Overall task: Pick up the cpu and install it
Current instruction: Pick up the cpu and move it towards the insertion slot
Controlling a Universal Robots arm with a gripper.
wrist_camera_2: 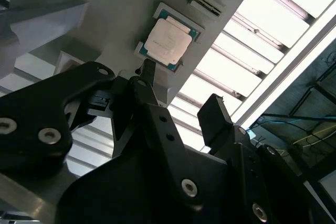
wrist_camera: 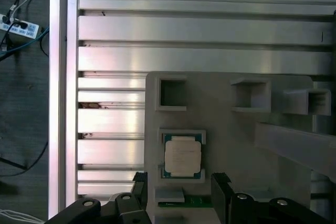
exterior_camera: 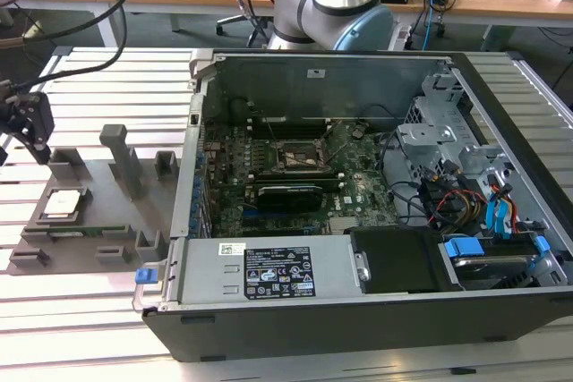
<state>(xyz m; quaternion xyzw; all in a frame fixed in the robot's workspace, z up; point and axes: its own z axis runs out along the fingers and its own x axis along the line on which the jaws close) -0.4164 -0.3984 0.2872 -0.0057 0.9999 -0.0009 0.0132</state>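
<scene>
Below end effector (wrist_camera: 179, 182), cpu (wrist_camera: 182, 156) — seated in grey fixture (wrist_camera: 236, 145)

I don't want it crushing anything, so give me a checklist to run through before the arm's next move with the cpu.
1. cpu lies flat in the grey fixture, uncovered: ok.
2. gripper open and empty: ok.
3. gripper apart from the cpu, not touching: ok.
4. gripper centred over the cpu: cannot tell.
5. computer case open, socket exposed: ok.
6. socket empty: cannot tell.

Power supply label (exterior_camera: 277, 276): print too small to read.
</scene>
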